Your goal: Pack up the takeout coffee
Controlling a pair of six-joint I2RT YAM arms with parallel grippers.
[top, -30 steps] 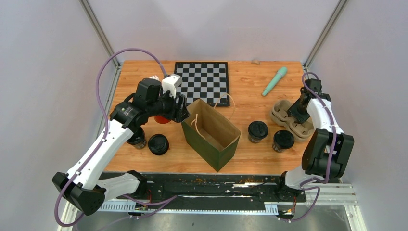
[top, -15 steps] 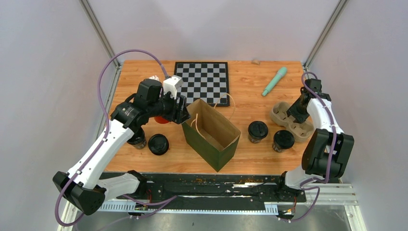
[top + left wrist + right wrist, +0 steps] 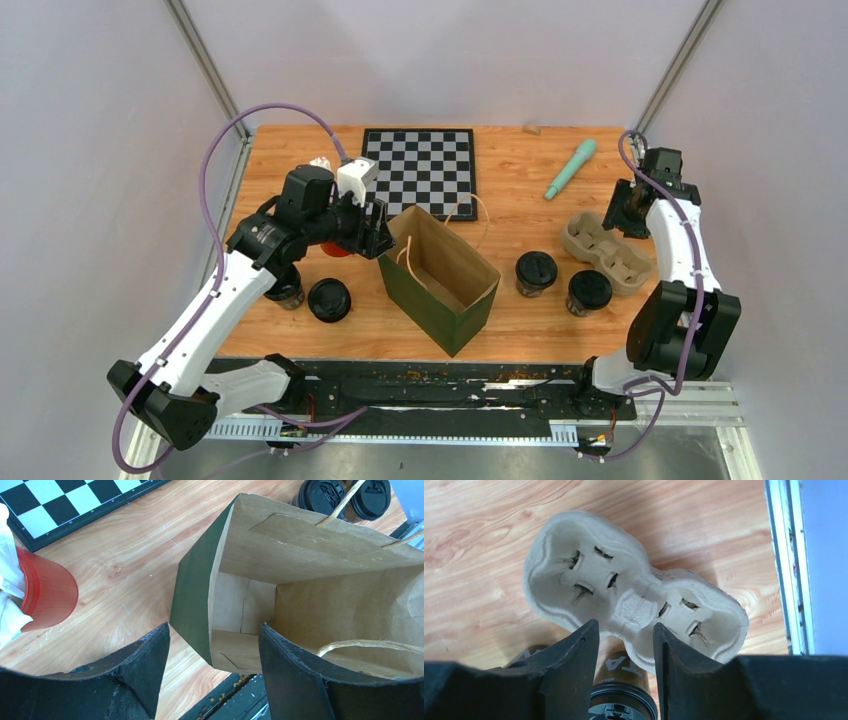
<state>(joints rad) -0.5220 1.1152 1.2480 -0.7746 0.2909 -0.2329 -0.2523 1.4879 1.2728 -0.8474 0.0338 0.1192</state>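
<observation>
Coffee cups (image 3: 536,271), seemingly four, beside bag (image 3: 422,300)

The left arm (image 3: 213,312) hides part of one coffee cup (image 3: 288,294) beneath it.

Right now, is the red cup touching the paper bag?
Apart. The left wrist view shows bare table between the red cup and the paper bag, on its green side.

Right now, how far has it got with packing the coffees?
Nothing is packed yet: the paper bag stands open and empty. The left gripper hangs open at its rim, the right gripper open above the cardboard tray. All four cups sit on the table, yet to go in.
</observation>
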